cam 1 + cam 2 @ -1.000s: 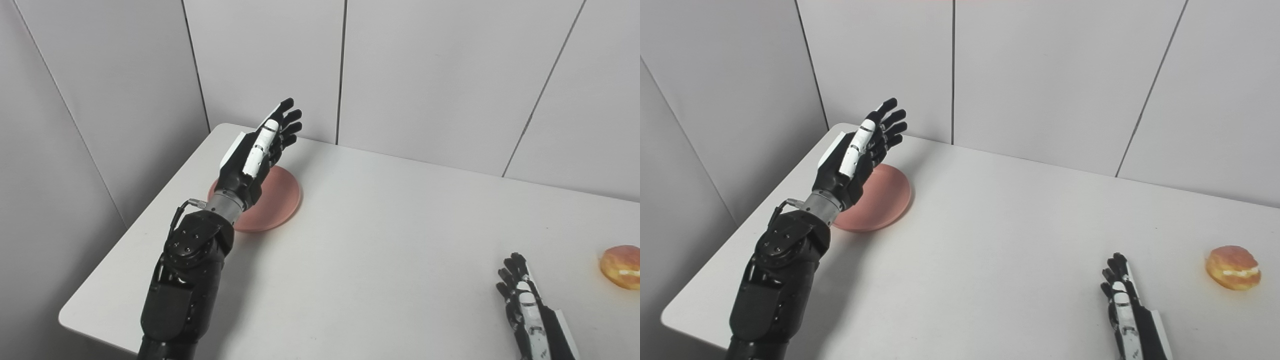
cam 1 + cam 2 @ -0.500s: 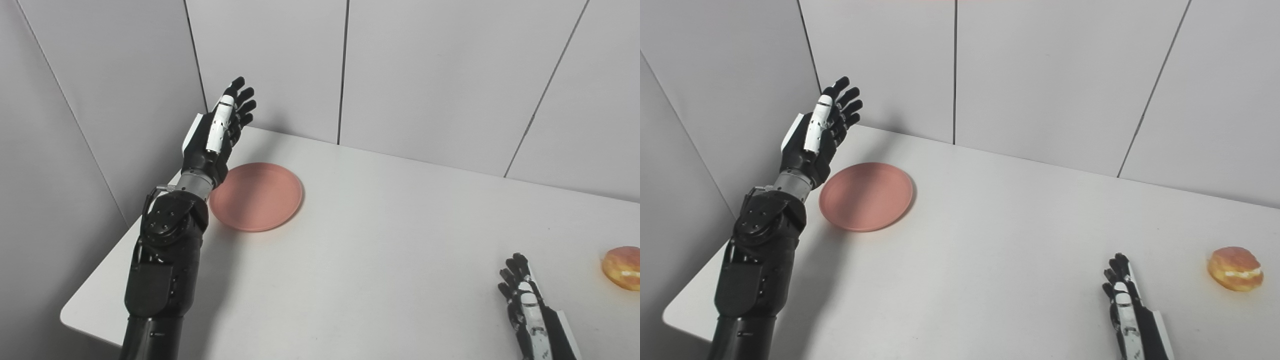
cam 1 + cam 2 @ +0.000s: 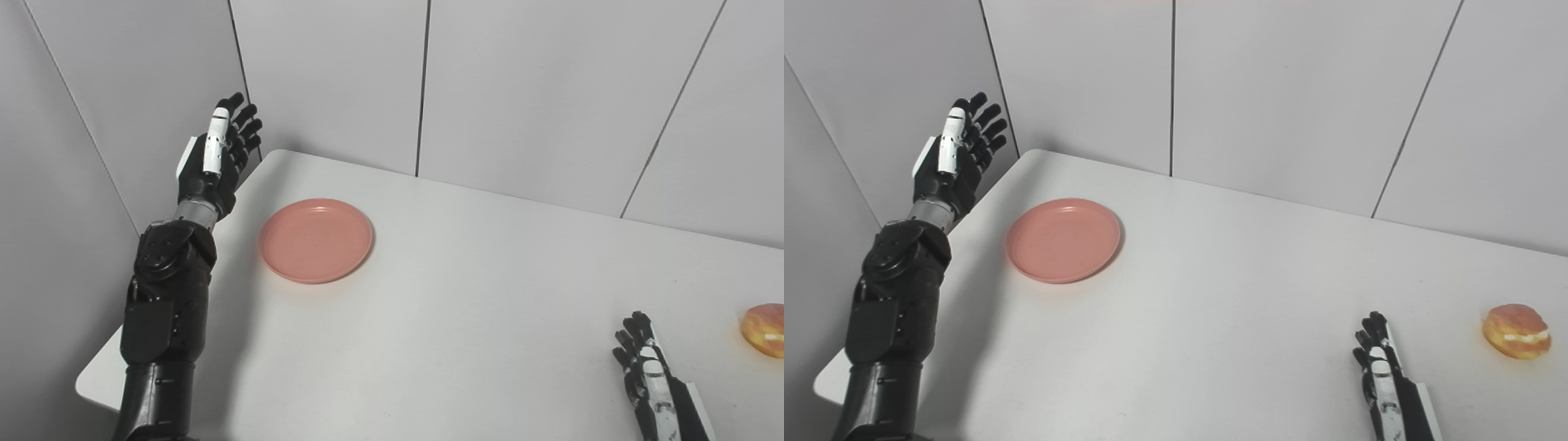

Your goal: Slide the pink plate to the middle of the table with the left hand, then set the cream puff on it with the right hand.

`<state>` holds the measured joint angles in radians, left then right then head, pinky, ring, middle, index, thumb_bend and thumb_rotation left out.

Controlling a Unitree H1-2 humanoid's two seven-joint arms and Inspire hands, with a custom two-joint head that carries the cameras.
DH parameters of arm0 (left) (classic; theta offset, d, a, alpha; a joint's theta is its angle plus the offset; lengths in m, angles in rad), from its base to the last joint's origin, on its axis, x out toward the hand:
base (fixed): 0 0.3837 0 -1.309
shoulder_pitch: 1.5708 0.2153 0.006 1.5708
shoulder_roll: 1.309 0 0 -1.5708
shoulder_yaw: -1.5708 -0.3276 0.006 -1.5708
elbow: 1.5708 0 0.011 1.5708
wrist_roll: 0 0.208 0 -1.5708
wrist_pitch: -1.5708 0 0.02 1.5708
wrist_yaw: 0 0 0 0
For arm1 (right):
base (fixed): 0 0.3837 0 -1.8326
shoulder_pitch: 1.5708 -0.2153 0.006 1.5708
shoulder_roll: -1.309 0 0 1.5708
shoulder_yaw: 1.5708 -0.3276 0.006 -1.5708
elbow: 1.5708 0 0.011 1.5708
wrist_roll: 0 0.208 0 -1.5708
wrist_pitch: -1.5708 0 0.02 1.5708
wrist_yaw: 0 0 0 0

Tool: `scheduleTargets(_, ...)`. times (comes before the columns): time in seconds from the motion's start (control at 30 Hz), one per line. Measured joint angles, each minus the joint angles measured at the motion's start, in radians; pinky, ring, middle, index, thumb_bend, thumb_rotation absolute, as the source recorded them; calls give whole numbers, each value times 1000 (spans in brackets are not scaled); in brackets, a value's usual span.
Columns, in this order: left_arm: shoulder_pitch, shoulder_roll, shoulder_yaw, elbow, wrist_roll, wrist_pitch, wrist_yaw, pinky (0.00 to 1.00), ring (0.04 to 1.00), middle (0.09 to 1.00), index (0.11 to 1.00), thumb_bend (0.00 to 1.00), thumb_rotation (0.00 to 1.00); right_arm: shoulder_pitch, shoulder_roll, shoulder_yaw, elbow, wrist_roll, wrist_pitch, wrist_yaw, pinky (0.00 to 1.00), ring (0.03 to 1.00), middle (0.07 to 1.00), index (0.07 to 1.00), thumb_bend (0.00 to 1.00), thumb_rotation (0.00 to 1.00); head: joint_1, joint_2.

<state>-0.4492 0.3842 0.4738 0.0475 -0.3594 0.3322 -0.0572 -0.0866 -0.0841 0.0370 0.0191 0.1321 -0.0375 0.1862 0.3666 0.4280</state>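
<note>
Resting low at the near edge of the bench (image 3: 1225, 318), our right hand (image 3: 1381, 358) is turned on edge with its fingers stretched forward and holding nothing; its wrist and arm are getting cut off by the bottom of the picture, so we are seeing only the thumb side of the hand. Off to its right, well apart from it, the cream puff (image 3: 1517, 331) is sitting on the bench with a pale line of filling showing along its side; in the left eye view it is getting clipped by the right border. Between the two hands the white surface is lying bare.

Farther back and to the left, the pink plate (image 3: 1063, 239) is sitting flat near the bench's far left corner, with nothing on it. We are raising our left hand (image 3: 214, 159) in the air beside that corner, out past the bench's left edge and apart from the plate, fingers spread and pointing upward, empty. Its dark forearm is covering part of the bench's left edge. Behind everything, grey wall panels (image 3: 1286, 92) are closing off the back and left sides.
</note>
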Motion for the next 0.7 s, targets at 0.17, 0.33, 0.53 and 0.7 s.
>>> scheduleTargets(0.17, -1, 13, 15, 41, -30, -1, -2, 918, 901, 905, 896, 417, 1000, 0, 0, 1, -1, 0, 0, 0, 1000, 1000, 1000, 1000, 62, 1000, 2, 0)
scheduleTargets(0.33, -1, 21, 29, 72, -30, -1, 1, 918, 902, 900, 887, 402, 1000, 1, 0, 1, -4, 0, 0, 0, 1000, 1000, 1000, 1000, 70, 1000, 2, 5)
scheduleTargets(0.53, -1, 22, 30, 113, -30, -1, 13, 907, 892, 895, 885, 380, 1000, 1, -1, 0, -4, 9, 1, 0, 1000, 1000, 1000, 1000, 69, 1000, 3, 6)
scheduleTargets(0.7, -1, 22, 30, 158, -30, -5, 12, 913, 897, 899, 890, 370, 1000, 1, -1, 1, -4, 9, 1, 0, 1000, 1000, 1000, 1000, 66, 1000, 2, 8)
